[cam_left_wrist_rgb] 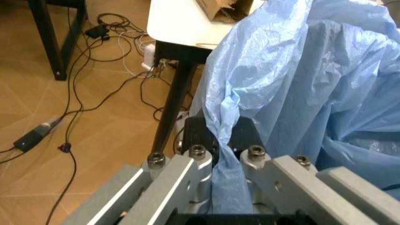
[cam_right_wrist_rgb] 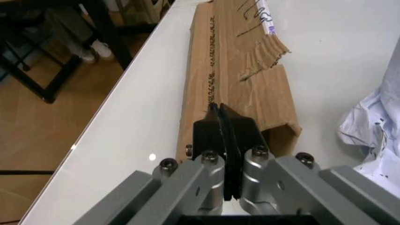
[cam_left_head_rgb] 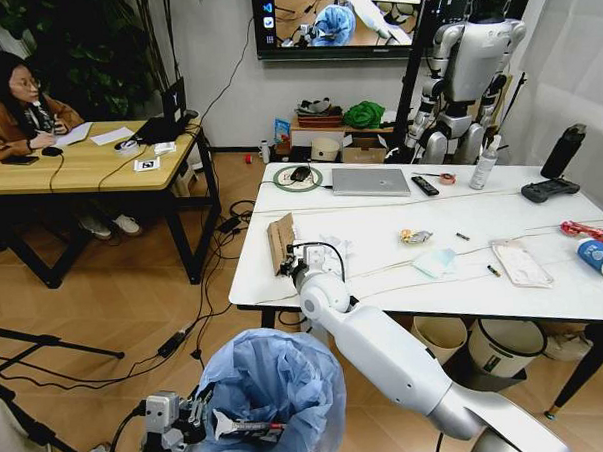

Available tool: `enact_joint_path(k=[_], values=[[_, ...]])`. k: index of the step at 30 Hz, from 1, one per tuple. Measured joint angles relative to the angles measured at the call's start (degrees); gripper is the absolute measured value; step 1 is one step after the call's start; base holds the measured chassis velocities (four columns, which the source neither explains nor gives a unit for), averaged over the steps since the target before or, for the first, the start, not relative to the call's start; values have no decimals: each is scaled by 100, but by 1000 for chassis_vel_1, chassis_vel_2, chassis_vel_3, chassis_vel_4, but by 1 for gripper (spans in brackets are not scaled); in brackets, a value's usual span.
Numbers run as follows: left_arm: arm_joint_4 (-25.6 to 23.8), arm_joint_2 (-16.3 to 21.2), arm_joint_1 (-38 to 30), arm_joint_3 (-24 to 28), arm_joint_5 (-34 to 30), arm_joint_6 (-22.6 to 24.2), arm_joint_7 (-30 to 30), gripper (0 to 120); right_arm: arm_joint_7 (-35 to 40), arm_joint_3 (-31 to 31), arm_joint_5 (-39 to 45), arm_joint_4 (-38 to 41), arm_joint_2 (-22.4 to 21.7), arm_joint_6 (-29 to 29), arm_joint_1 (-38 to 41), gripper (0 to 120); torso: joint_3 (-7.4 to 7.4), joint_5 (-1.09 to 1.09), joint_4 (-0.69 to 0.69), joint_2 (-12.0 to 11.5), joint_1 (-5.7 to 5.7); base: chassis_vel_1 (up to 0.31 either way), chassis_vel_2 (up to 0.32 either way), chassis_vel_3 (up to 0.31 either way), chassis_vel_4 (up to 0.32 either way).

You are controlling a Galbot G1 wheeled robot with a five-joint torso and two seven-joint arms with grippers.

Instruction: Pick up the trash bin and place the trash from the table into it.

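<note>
Left hand (cam_left_wrist_rgb: 220, 140) pinches the blue-bagged round trash bin (cam_left_head_rgb: 272, 387), rim hidden; right hand (cam_right_wrist_rgb: 226, 129), fingers pressed together, meets the torn brown cardboard box (cam_right_wrist_rgb: 234, 70) on the white marble surface (cam_left_head_rgb: 502, 227).

Laptop (cam_left_head_rgb: 371, 181), remote (cam_left_head_rgb: 425, 186), bottle (cam_left_head_rgb: 563, 152) w/ gamepad (cam_left_head_rgb: 549, 189).

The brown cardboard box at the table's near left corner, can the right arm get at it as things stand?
Probably yes. The right tool is already at the brown cardboard box, jaws shut at its near edge, with nothing between them. The crumpled tissue lies off to one side.
</note>
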Motion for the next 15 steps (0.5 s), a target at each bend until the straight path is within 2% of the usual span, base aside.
enact_joint_path(k=[6, 15], values=[[9, 0, -4, -1, -4, 0, 0, 0, -63, 55, -107, 125, -19, -1, -4, 0, 0, 0, 0, 0, 0, 0, 0, 0, 0], [18, -3, -43, 10, -1, 0, 0, 0, -11, 104, -51, 432, -108, -106, 95, 34, 0, 0, 0, 0, -1, 0, 0, 0, 0]])
